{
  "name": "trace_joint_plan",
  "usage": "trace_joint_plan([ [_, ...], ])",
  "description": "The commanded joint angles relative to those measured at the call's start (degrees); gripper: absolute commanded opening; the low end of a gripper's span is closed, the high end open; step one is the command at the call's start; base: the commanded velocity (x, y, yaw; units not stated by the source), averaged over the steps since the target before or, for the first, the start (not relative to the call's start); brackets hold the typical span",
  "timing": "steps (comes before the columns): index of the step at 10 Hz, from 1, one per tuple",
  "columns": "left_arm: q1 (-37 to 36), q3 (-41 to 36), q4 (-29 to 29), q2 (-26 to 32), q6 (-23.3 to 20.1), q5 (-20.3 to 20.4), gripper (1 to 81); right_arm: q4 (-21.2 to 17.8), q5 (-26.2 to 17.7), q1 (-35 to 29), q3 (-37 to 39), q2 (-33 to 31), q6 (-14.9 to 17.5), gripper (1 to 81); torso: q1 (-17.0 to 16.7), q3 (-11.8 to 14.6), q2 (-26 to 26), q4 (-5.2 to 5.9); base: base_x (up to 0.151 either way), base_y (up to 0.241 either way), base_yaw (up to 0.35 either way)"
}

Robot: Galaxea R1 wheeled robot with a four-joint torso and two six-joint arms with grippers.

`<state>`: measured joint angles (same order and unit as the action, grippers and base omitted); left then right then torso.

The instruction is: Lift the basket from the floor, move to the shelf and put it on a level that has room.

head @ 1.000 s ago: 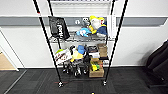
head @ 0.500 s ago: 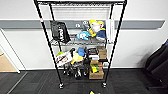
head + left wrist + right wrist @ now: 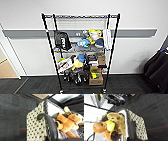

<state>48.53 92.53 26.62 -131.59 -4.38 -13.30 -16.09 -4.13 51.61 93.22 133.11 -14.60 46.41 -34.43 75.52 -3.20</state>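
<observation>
The shelf is standing against a white wall straight ahead in the head view, its castors resting on the dark grey carpeted floor. Its top level is lying bare under the rim, while the tiers below are carrying a black bag, soft toys and, lower down, cardboard boxes among a jumble of small goods. A dark garment is hanging near the right edge of that view. In the left wrist view the basket is showing very close, its cream woven wall and dark rim hanging above the floor, with a dark curved robot part lying right over the rim; a brown plush animal is sitting inside against the white lining. The right wrist view is showing the basket from its other side, again clear of the carpet, with another dark robot part sitting at the rim and the plush animal with a yellow-green piece lying inside. The basket's rim is lying hard against each arm's end, and the jaws on both sides are closed on it. The lower part of the shelf is appearing beyond the basket in the right wrist view.
</observation>
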Motion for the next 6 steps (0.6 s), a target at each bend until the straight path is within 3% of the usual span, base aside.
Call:
trace_joint_plan([
  [1, -5.9, -2.2, 0.0, 4.3, -0.6, -1.9, 1.0, -0.4, 1.8, -4.9, -2.2, -4.0, -0.1, 1.0, -3.6, -0.1, -5.6, 0.00, 0.000, 0.000, 0.000],
  [6, -4.4, -4.9, -0.1, 5.4, -0.6, -1.0, 1.0, -0.3, 2.6, -5.8, -7.4, -8.5, -0.1, 1.0, -9.5, 0.4, -14.8, 0.00, 0.000, 0.000, 0.000],
])
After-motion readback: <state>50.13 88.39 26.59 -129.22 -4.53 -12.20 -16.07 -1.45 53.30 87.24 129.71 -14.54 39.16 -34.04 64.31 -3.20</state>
